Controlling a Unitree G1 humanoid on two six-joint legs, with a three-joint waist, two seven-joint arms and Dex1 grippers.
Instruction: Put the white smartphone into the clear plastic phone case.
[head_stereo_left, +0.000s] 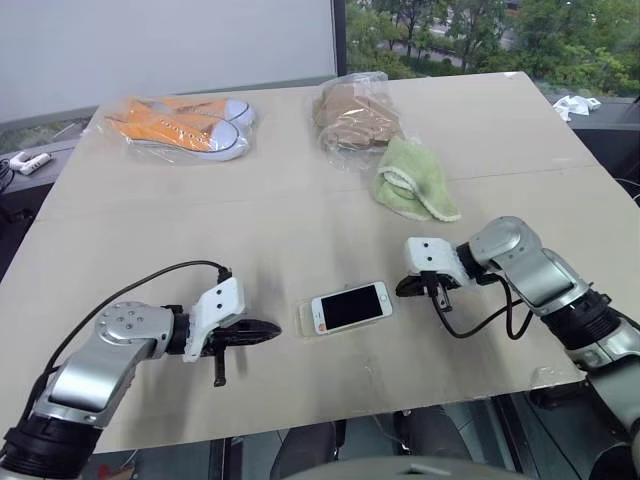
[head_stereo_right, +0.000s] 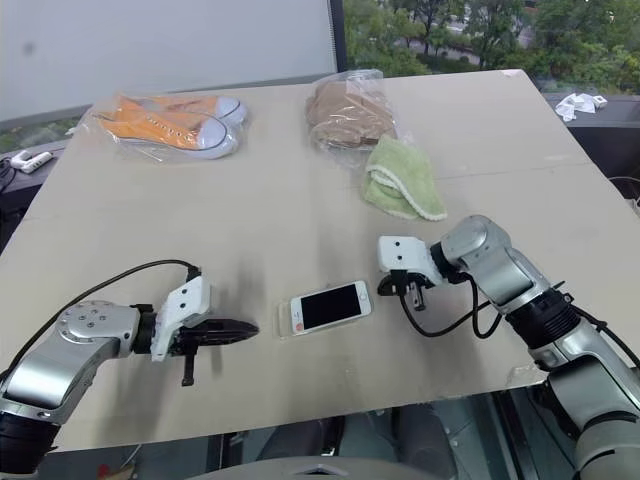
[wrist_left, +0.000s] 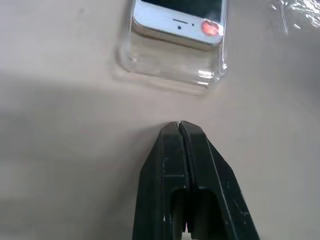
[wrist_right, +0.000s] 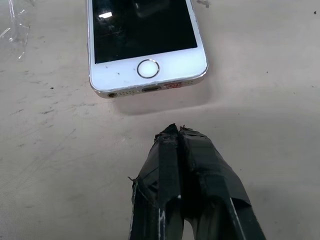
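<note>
The white smartphone (head_stereo_left: 350, 305) lies screen up near the table's front edge. It rests on the clear plastic phone case (wrist_left: 170, 65), whose end sticks out past the phone's top end, toward my left gripper; the phone's home-button end (wrist_right: 148, 69) faces my right gripper. My left gripper (head_stereo_left: 275, 327) is shut and empty, pointing at the case's free end from a short gap away. On the other side, my right gripper (head_stereo_left: 400, 290) is shut and empty too, its tip close to the phone's home-button end without touching it.
At the back left a pair of orange sneakers (head_stereo_left: 185, 125) lies in a clear bag. A bagged tan item (head_stereo_left: 352, 115) and a green cloth (head_stereo_left: 412, 180) sit at the back centre. The table's front edge (head_stereo_left: 330, 415) runs just below the phone.
</note>
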